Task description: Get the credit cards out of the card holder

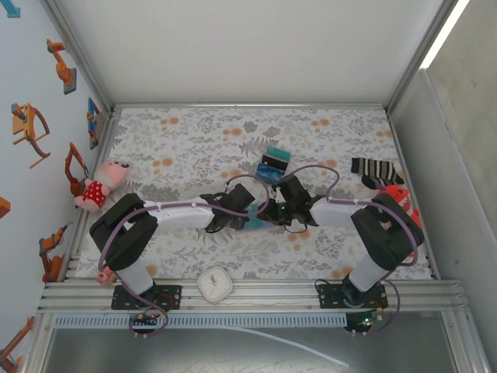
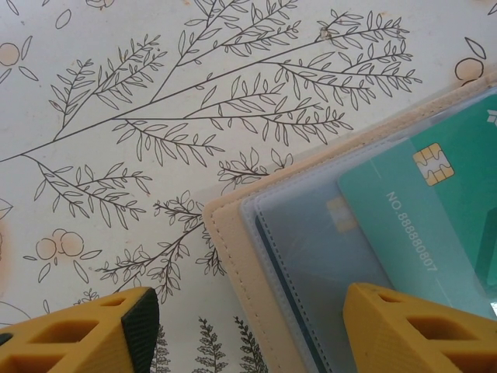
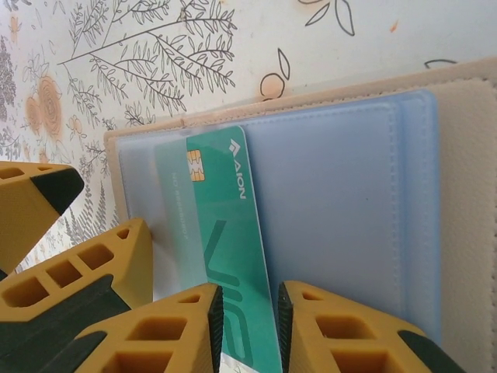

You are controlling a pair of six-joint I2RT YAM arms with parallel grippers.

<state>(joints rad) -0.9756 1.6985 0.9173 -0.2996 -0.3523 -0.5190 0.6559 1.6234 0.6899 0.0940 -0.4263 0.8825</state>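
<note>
The card holder (image 3: 334, 202) lies open on the floral cloth, tan rim around a pale blue inside. A teal credit card (image 3: 225, 233) with a gold chip sticks partway out of its clear sleeve. My right gripper (image 3: 247, 326) is open by a narrow gap, and the card's near end lies in that gap with neither pad touching it. My left gripper (image 2: 252, 326) is open wide over the card holder (image 2: 233, 241)'s tan corner, one finger above the sleeve and the other over the cloth. Beside the teal card (image 2: 435, 210), a second card (image 2: 334, 249) shows dimly through the sleeve. Both grippers (image 1: 233, 214) (image 1: 272, 211) meet mid-table.
A teal, blue and black block (image 1: 273, 164) sits just behind the grippers. A striped sock (image 1: 375, 169) and a red-orange toy (image 1: 400, 203) lie at the right, and a pink doll (image 1: 101, 185) lies at the left. A white square object (image 1: 215, 284) rests on the front rail.
</note>
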